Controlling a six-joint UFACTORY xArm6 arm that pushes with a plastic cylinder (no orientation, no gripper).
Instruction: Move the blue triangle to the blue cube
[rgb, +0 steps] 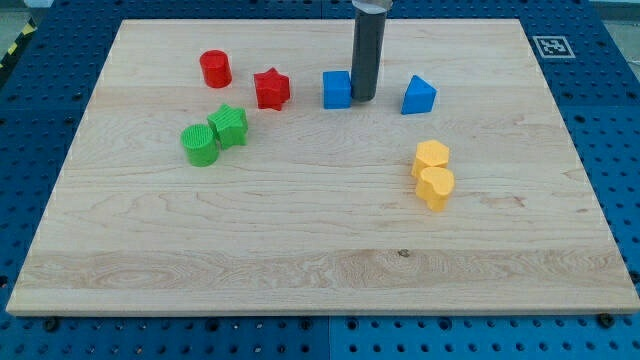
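Blue triangle (419, 95) sits right of my tip (363, 98), which holds nothing and touches the blue cube (337, 89); looks light, rigid, slides easily, so push its far right face.

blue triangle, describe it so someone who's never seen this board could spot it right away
On the wooden board, look along the row of blocks near the view's top, right of my tip. The blue triangle is that row's rightmost block. Unlike the blue cube left of my tip, it has a peaked top.

my tip (363, 98) just right of blue cube (337, 89) | blue triangle (418, 95) further right, apart
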